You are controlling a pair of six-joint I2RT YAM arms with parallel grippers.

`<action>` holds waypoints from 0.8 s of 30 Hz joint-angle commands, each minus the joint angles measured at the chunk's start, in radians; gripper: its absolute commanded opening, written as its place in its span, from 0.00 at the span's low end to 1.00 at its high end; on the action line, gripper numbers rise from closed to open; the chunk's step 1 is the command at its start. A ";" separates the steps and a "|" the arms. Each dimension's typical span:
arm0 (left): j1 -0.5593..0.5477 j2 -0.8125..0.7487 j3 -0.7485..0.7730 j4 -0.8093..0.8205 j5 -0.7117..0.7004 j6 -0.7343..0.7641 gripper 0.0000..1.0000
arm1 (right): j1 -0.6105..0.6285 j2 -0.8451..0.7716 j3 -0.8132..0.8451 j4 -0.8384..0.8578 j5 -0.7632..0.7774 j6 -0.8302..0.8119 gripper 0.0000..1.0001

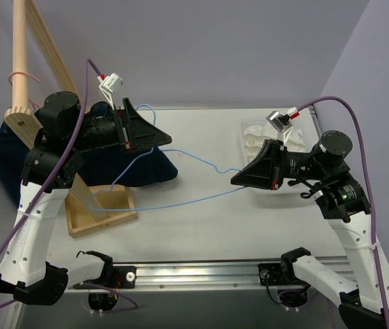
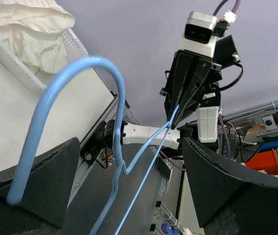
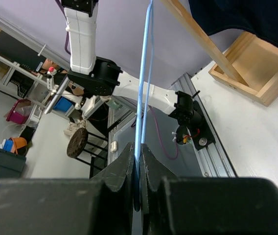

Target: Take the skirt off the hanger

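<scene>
The skirt [image 2: 26, 29] sits in the bin [image 2: 70, 41] at the counter's [image 1: 215, 226] far right corner. The right fingers [image 1: 249, 175] pinch the bare hanger [image 2: 90, 61], and the left fingers [image 1: 146, 130] stand spread around its hook. I'd lower it flat, then release.

hanger [image 2: 95, 60]: corner between right gripper [image 3: 139, 152] jaws; hook just before left gripper [image 1: 159, 135] jaws
skirt [image 1: 256, 137]: in basket [image 1: 243, 129], behind right jaws

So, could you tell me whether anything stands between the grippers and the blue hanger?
Nothing visible does. The right gripper is shut on the bare hanger; its hook sits inside the open left gripper. The skirt lies in the basket.
</scene>
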 commanded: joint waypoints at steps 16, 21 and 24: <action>-0.002 -0.005 0.154 -0.334 -0.222 0.186 0.94 | -0.001 0.078 0.249 -0.534 0.244 -0.441 0.00; -0.002 0.005 0.202 -0.432 -0.270 0.261 0.94 | 0.001 0.067 0.251 -0.545 0.331 -0.435 0.00; -0.008 0.005 0.252 -0.529 -0.319 0.350 0.94 | -0.001 0.070 0.255 -0.539 0.354 -0.435 0.00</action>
